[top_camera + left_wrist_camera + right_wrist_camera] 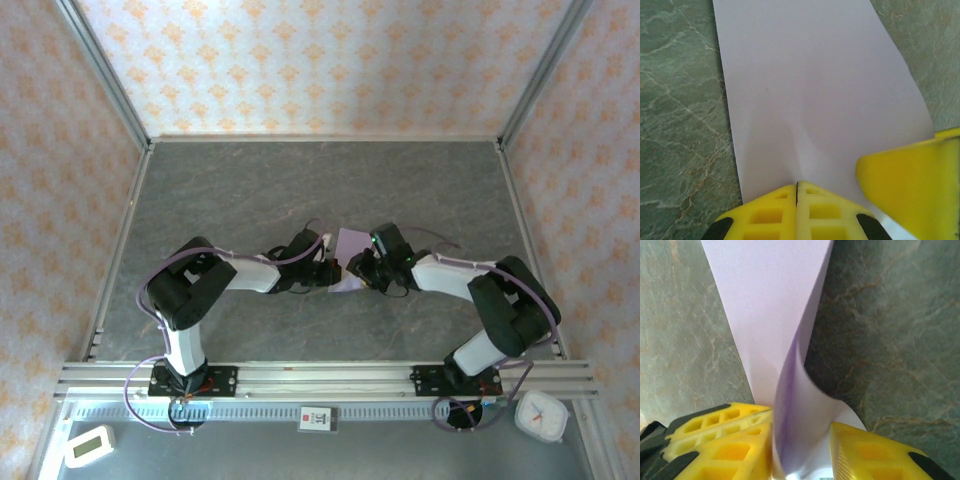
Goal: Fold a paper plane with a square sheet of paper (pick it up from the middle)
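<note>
My left gripper [796, 196] pinches the square sheet of paper [810, 90] at the middle of the table [300, 180]. My right gripper [802, 426] straddles its raised bend, jaws apart. I judge nothing is creased yet.

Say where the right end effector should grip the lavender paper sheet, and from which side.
Probably the upright folded ridge of the thin lavender paper sheet at its near edge, beside the shut left end effector. Approach from that edge, jaws astride the fold: it stands off the table there, so both faces are reachable.
</note>
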Action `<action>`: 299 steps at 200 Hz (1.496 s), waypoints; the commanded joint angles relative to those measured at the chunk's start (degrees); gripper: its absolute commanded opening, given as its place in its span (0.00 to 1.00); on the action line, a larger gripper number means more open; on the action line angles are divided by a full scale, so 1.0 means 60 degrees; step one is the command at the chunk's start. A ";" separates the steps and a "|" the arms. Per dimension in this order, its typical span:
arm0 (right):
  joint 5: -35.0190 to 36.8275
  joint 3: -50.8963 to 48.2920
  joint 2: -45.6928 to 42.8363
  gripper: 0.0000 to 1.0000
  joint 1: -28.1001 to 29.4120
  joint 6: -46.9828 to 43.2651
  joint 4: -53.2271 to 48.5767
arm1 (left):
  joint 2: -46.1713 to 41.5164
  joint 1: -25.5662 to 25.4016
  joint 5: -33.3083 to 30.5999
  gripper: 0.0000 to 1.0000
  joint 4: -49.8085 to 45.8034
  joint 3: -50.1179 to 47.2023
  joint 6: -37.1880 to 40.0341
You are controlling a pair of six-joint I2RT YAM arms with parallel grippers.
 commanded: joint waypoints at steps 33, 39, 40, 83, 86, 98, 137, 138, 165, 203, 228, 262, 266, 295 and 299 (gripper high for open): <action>0.0025 0.0180 -0.0195 0.32 -0.0271 -0.0433 -0.0366 | -0.0022 0.0013 -0.0051 0.00 -0.1104 -0.0426 -0.0115; -0.0021 0.0088 -0.0289 0.31 -0.0276 -0.0415 -0.0330 | -0.0022 0.0003 -0.0062 0.00 -0.1092 -0.0423 -0.0116; -0.0024 0.0075 -0.0299 0.31 -0.0273 -0.0415 -0.0325 | -0.0022 0.0004 -0.0064 0.00 -0.1092 -0.0426 -0.0116; -0.0291 -0.0321 -0.0590 0.25 -0.0256 -0.0331 -0.0285 | 0.0007 -0.0001 -0.0066 0.00 -0.1107 -0.0403 -0.0130; -0.0292 -0.0349 -0.0637 0.25 -0.0256 -0.0320 -0.0290 | 0.0011 0.0003 -0.0073 0.00 -0.1107 -0.0408 -0.0130; -0.0279 -0.0458 -0.0824 0.25 -0.0256 -0.0298 -0.0328 | 0.0017 0.0008 -0.0079 0.00 -0.1131 -0.0387 -0.0144; -0.0344 -0.0679 -0.1194 0.25 -0.0220 -0.0211 -0.0465 | 0.0022 -0.0001 -0.0095 0.00 -0.1120 -0.0355 -0.0163; -0.0339 -0.0683 -0.1198 0.25 -0.0216 -0.0211 -0.0473 | 0.0022 0.0010 -0.0095 0.00 -0.1121 -0.0356 -0.0169; -0.0390 -0.0853 -0.1320 0.24 -0.0075 -0.0140 -0.0513 | 0.0007 0.0006 -0.0124 0.00 -0.1144 -0.0355 -0.0167; -0.0364 -0.1093 -0.1549 0.25 0.0115 0.0030 -0.0486 | -0.0037 0.0007 -0.0154 0.00 -0.1107 -0.0383 -0.0204; -0.0349 -0.1237 -0.1688 0.26 0.0140 0.0127 -0.0391 | -0.0030 0.0005 -0.0167 0.00 -0.1097 -0.0372 -0.0204; -0.0262 -0.0847 -0.1223 0.27 0.0115 -0.0089 -0.0333 | -0.0015 0.0003 -0.0153 0.00 -0.1147 -0.0379 -0.0167; -0.0249 -0.0796 -0.1155 0.27 0.0111 -0.0103 -0.0303 | -0.0022 0.0005 -0.0165 0.00 -0.1151 -0.0376 -0.0160; -0.0262 -0.0288 -0.0643 0.28 0.0005 -0.0201 -0.0081 | -0.0007 -0.0003 -0.0171 0.00 -0.1211 -0.0349 -0.0145; -0.0275 -0.0211 -0.0578 0.28 -0.0014 -0.0233 -0.0066 | -0.0006 -0.0004 -0.0179 0.00 -0.1217 -0.0355 -0.0145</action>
